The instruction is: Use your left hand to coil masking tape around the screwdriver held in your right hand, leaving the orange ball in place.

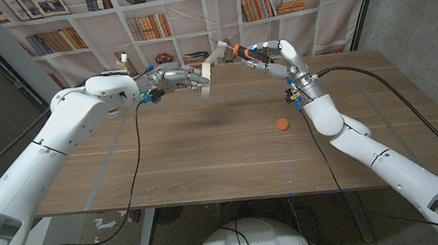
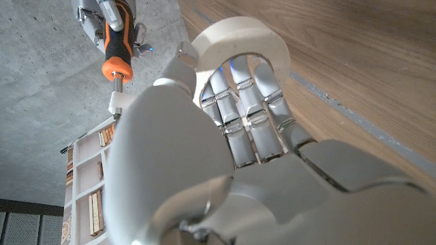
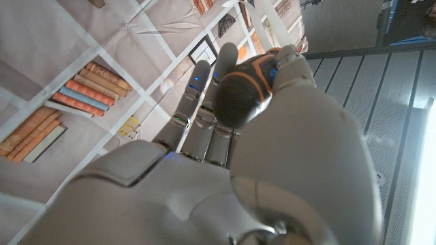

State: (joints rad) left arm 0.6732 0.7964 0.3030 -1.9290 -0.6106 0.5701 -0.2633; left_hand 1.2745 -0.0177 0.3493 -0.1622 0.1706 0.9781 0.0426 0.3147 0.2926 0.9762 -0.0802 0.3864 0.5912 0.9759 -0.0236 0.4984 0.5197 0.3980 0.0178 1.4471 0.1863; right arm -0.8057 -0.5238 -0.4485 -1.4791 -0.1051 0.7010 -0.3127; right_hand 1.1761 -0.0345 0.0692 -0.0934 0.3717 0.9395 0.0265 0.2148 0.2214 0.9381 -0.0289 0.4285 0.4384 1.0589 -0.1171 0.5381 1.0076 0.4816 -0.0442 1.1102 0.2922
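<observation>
Ball (image 1: 283, 123) sitting on table (image 1: 207, 157) nearest me, well clear of both hands. Beyond it, my right hand (image 1: 278, 55) gripping screwdriver (image 1: 248, 53), shaft pointing toward my left hand (image 1: 176, 79). Left hand holding tape roll (image 2: 242, 37), strip (image 1: 210, 67) reaching shaft tip.

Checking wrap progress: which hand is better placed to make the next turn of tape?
Left. The left hand holds the tape roll, its strip reaching the screwdriver, which the right hand holds raised. The ball lies apart.
</observation>
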